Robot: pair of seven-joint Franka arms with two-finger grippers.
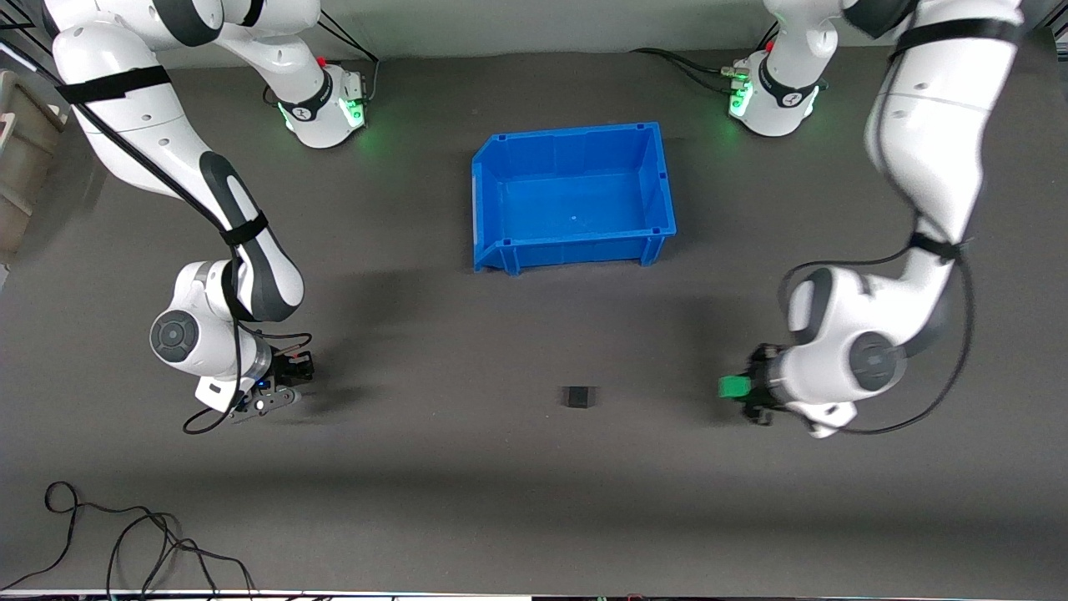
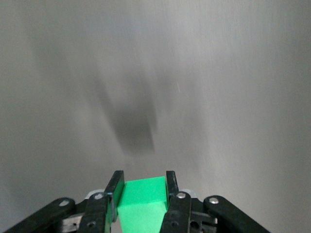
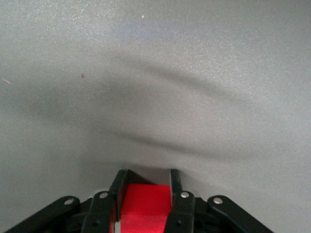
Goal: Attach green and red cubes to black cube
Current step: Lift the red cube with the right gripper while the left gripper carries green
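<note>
In the lower middle of the front view, the small matte black cube (image 1: 580, 396) is waiting on the grey mat (image 1: 467, 467) while the left gripper (image 2: 143, 190) is clamping the bright green cube (image 2: 144, 196) and the right gripper (image 3: 146, 187) is pinching the bright red cube (image 3: 146, 198), so each should be approaching level and squarely.

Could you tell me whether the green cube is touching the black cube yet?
Apart: the front view shows bare mat between the green cube, in the left claw, and the black cube.

red cube (image 3: 144, 206): hidden under my right gripper (image 3: 145, 187) from the front camera
left wrist view: mat smeared by blur
</note>
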